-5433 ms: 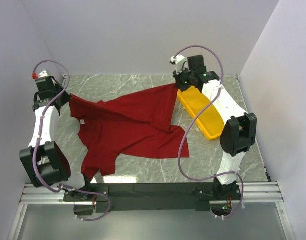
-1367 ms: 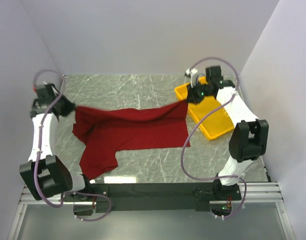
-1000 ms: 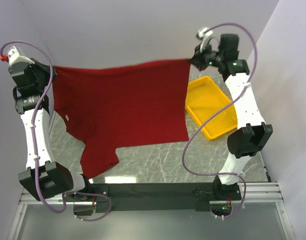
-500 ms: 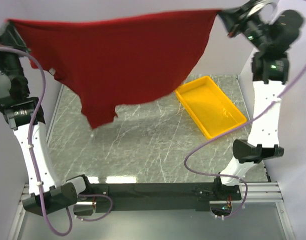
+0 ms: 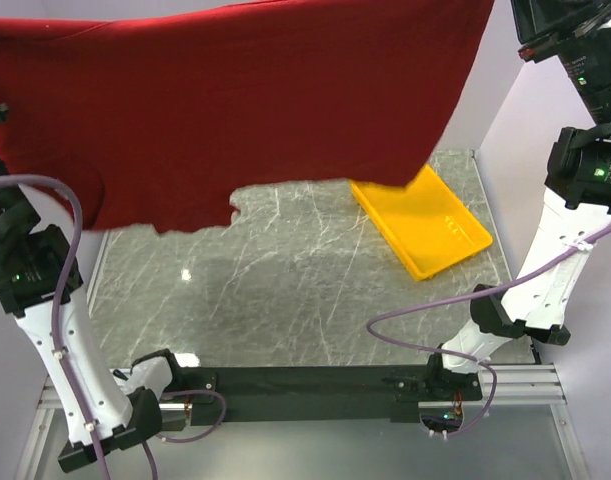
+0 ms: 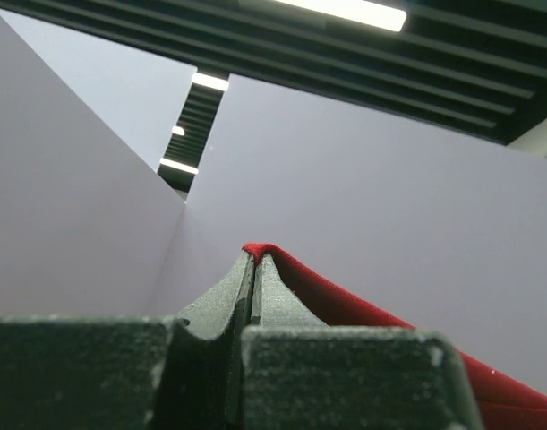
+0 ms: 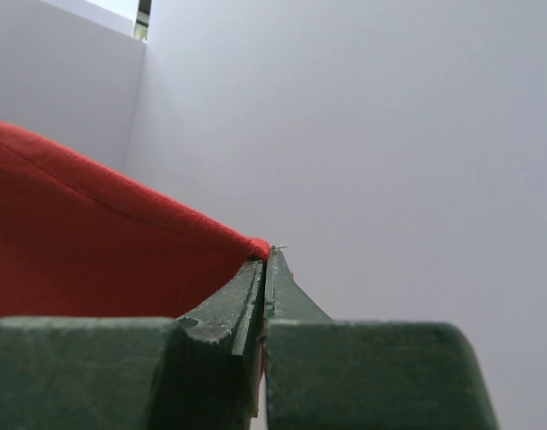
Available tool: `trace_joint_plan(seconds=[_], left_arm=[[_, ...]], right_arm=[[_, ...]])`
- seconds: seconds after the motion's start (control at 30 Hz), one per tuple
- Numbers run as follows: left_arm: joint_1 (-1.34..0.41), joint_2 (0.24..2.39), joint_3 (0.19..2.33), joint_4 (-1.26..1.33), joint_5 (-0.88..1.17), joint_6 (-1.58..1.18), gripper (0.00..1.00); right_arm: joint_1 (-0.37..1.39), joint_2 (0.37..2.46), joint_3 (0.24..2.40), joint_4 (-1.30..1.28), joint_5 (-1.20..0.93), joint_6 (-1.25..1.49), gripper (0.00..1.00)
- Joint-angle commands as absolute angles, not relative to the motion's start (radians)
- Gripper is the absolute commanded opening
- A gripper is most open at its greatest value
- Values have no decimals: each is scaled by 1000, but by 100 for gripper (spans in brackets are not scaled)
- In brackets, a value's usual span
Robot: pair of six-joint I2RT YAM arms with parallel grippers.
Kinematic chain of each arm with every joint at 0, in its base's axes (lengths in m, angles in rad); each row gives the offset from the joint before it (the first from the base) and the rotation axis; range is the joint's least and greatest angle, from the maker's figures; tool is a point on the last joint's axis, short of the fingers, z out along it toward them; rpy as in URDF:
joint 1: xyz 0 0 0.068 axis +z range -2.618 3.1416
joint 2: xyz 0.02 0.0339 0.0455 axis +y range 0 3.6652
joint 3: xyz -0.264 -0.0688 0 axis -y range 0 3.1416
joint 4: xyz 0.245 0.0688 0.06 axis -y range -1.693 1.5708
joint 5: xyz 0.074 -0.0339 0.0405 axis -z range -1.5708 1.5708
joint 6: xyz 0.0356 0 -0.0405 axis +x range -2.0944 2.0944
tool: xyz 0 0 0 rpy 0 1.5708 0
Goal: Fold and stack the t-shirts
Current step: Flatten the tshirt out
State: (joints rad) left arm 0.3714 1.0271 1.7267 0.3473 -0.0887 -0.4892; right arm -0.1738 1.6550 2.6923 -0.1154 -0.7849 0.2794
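A red t-shirt (image 5: 235, 110) hangs stretched like a curtain across the enclosure, screening the far end of the marble table (image 5: 285, 300). Beneath its hem the near marble lies open. A yellow tray (image 5: 445, 235) blocks the right rear, and side walls (image 5: 510, 130) close in.

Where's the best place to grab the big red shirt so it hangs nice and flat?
By its two upper corners, one from each outer side. The red t-shirt hangs spread wide above the table; the left end effector and right end effector each pinch a corner of its top edge, cloth trailing inward, so it likely hangs flat.
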Motion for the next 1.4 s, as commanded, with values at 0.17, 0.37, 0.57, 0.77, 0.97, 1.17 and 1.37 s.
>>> trace_joint_plan(seconds=[0.17,0.37,0.57,0.77,0.97,1.17,1.37], left_arm=[[380,1034,1709,258,-206,-426,1],[380,1048,1448,242,-137,-485,1],[380,1104,1114,330,-89,-498,1],[379,1299,916,494,-25,-564,1],[345,1577,1005,465,-32,-566,1],[321,1798,1195,327,-52,-577,1],[302,1960,1365,230,-80,-595,1]], right_arm=[[-160,1557,2343,-66,-793,303,0],[-5,1450,1842,-83,-706,9,0],[89,1486,1514,126,-640,-77,0],[147,1751,1543,103,-562,-184,0],[228,2066,1759,8,-410,-227,0],[313,2272,2052,-95,-166,-201,0],[363,2433,2218,-132,-3,-235,0]])
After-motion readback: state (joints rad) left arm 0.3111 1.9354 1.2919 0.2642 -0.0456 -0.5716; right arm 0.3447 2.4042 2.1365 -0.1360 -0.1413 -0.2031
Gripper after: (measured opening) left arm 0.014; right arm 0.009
